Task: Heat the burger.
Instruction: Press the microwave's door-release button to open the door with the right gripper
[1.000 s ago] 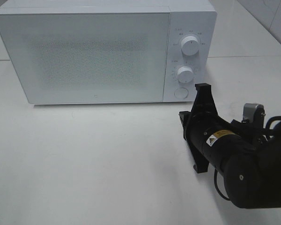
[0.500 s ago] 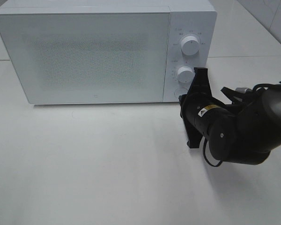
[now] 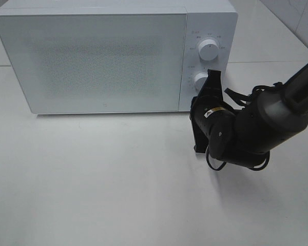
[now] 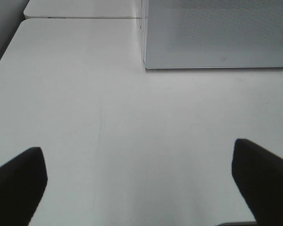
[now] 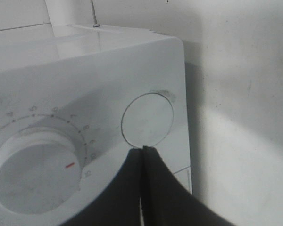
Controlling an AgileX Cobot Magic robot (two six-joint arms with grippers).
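The burger is not in view. The white microwave stands at the back of the table with its door shut. My right gripper is shut and empty, and its tips point at the bottom of the microwave's control panel. In the right wrist view the right gripper has its closed tips at the rim of the round button; I cannot tell whether they touch it. My left gripper is open and empty above the bare table, in front of the microwave's left corner.
Two white dials sit on the panel, the upper one and the lower one, which also shows in the right wrist view. The white table stretches in front of the microwave.
My right arm has swung forward and left toward the microwave. Its shut gripper has gone from beside the panel to the round button, which it now covers in the high view.
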